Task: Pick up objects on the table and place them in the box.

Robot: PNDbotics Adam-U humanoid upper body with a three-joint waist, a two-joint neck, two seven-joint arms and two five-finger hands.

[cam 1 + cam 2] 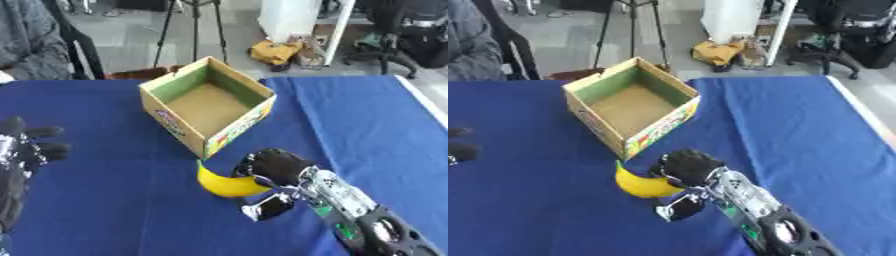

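— Right hand (273, 167) first, though it sits farther from us: we've got its fingers curled over the right end of the banana (223, 186), just in front of the box (208, 105). We'd call that a grip on the fruit, though the fingertips are hidden behind the dark knuckles.

— And the banana itself?

— Lying on the blue worktop (367, 115), right below the box's near corner, almost touching it. Its long axis runs roughly left to right, curving up at the left tip toward the box; the hand covers the other end.

— So which way do we carry it?

— Up and away from us, we judge. The box opening lies directly beyond the banana, so the lift has to clear that near corner before the fruit goes over the rim. The box stands cornerwise to us, open, and we see nothing inside it.

— Left hand?

— Left hand (22, 150) is well off to the left of the box, fingers relaxed, holding nothing. The left is slightly the nearer one.

— Count?

— One banana, one box, two hands. We see no other loose object on the worktop.
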